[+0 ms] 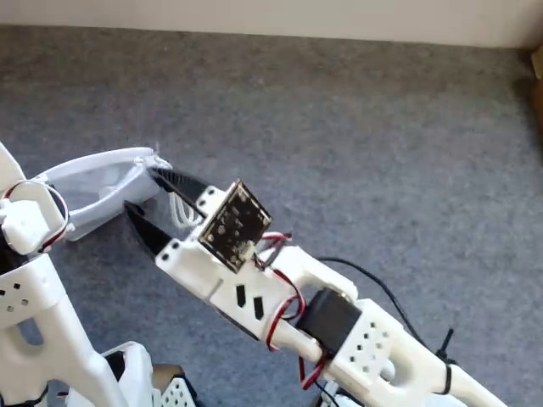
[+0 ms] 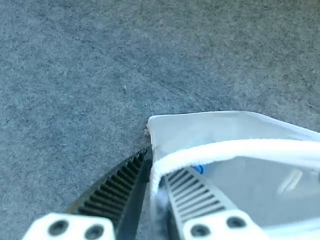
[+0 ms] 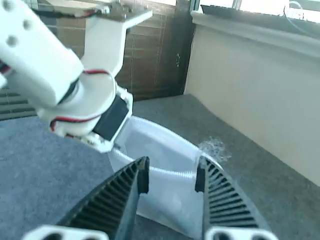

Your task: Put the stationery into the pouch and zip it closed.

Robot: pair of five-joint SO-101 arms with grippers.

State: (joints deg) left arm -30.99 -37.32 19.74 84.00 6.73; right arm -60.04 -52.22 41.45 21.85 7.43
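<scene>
Translucent white pouch (image 1: 102, 191) sits near the grey desk's (image 1: 356, 110) left edge, its rim clenched in your left gripper (image 2: 152, 170). Your right gripper (image 1: 142, 191) hangs released, jaws astride the zip end. Zipping looks to be the step in hand. Next, pinch the slider and draw it along.

no legible text, labels or numbers anywhere

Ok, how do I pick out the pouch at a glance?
On the grey carpeted table, look left in the high view, where the two arms meet. The pouch is the soft, see-through white bag between the open black fingers of the right gripper; the white around it is rigid arm plastic.
</scene>
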